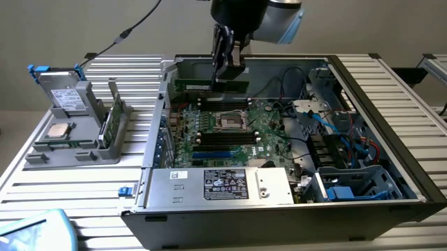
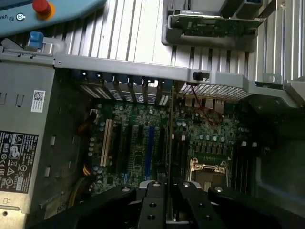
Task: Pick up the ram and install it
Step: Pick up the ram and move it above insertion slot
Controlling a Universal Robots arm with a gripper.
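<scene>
pincer: black two-fingered pincer (image 1: 230, 74) (image 2: 167, 202), narrow, clamped on the ram | ram: long thin green circuit-board ram stick (image 1: 197, 84) (image 2: 170, 136), on edge, level, above the green motherboard (image 1: 241, 133) (image 2: 138, 143), over its far black slots | motherboard: inside open dark metal computer case (image 1: 394, 123) on slatted silver table (image 1: 84, 191)

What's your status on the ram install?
Gripper shut on long thin green ram stick. Stick held above black plastic motherboard slots, not seated. Nothing visible blocking the slots.
</scene>
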